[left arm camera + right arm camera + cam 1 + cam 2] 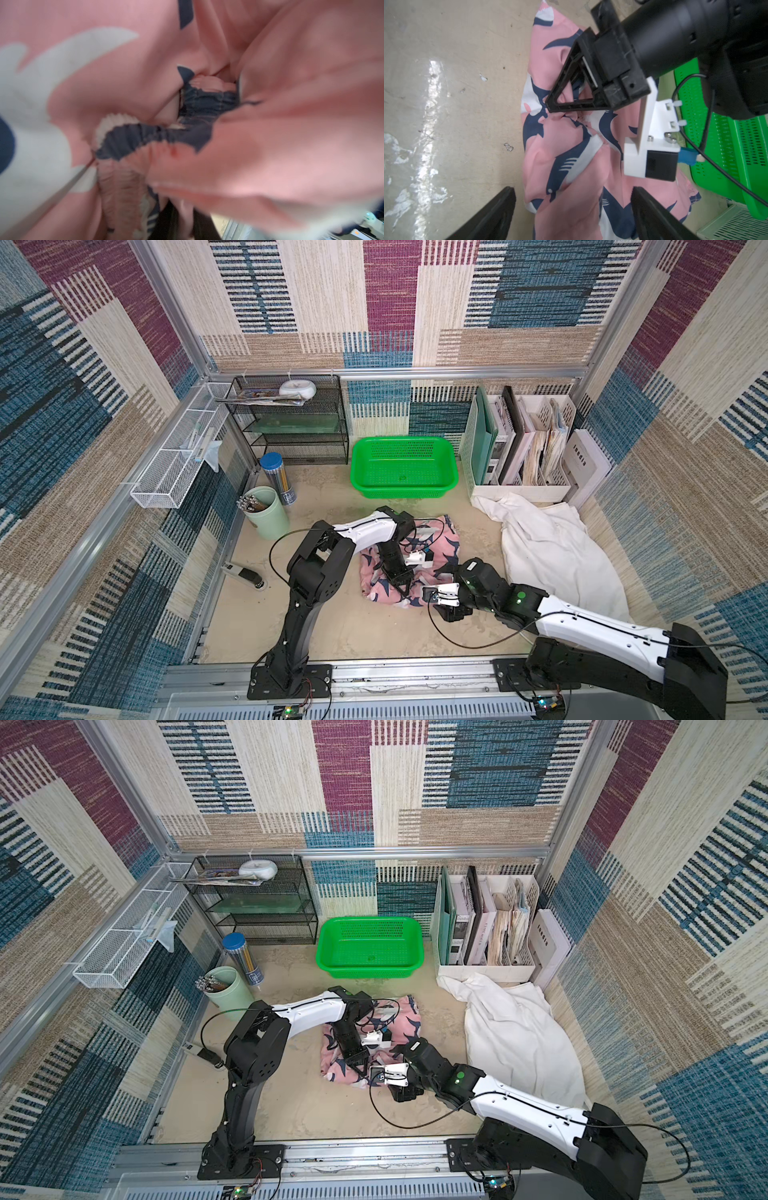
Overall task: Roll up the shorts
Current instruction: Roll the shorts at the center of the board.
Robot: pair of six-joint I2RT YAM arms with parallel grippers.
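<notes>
Pink shark-print shorts [442,539] were pinched by L gripper [550,107], jaws clamped on cloth; R gripper [572,189] was set just beside, jaws apart, cloth edge straight ahead btwn them.

Left arm [365,531] folds forward and down, left pincer [401,587] pinched on pink shorts [444,543]. Right arm [582,618] stretched low, right pincer [572,189] spread wide.

Left arm [309,597] and right arm [598,624], black joints, one white shell each, thin black cable [482,647] looping off each, green lights [520,595] on the right arm, left gripper [548,106] of black triangular frames, white screwed camera bracket [652,128], black base plates [322,676] at 6 o'clock.
</notes>
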